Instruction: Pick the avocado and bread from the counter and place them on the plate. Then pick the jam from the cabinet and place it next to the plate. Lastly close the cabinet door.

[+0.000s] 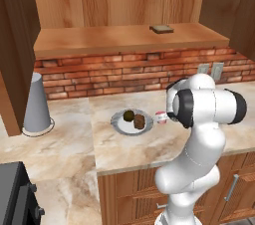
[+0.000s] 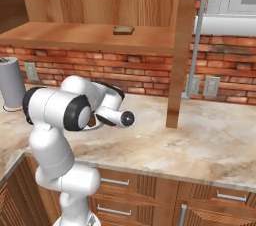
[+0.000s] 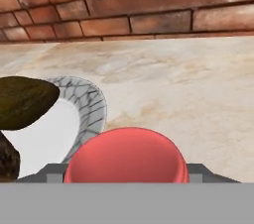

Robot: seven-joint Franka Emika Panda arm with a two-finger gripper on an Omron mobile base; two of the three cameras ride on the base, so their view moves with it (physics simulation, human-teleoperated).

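The fluted pale plate (image 1: 119, 125) lies on the marbled counter (image 1: 149, 152) and carries the round dark avocado (image 1: 128, 115) and the blocky brown bread (image 1: 139, 121). Just right of the plate's rim stands the small red-lidded jam (image 1: 161, 117), down on the counter. In the hand view the jam's red lid (image 3: 126, 156) sits right between the fingers of my gripper (image 3: 126, 174), which hug both its sides. The plate rim (image 3: 93, 105), the avocado (image 3: 25, 100) and a corner of the bread (image 3: 7, 161) lie to its left. The wooden cabinet (image 1: 129, 40) stands open above.
A flat brown slice (image 1: 162, 29) lies on the cabinet shelf. The open cabinet door (image 2: 182, 45) with its steel bar handle (image 2: 196, 45) hangs over the counter on the right. A grey cylinder (image 1: 37, 104) stands at the left. A brick wall (image 1: 114, 72) backs the counter.
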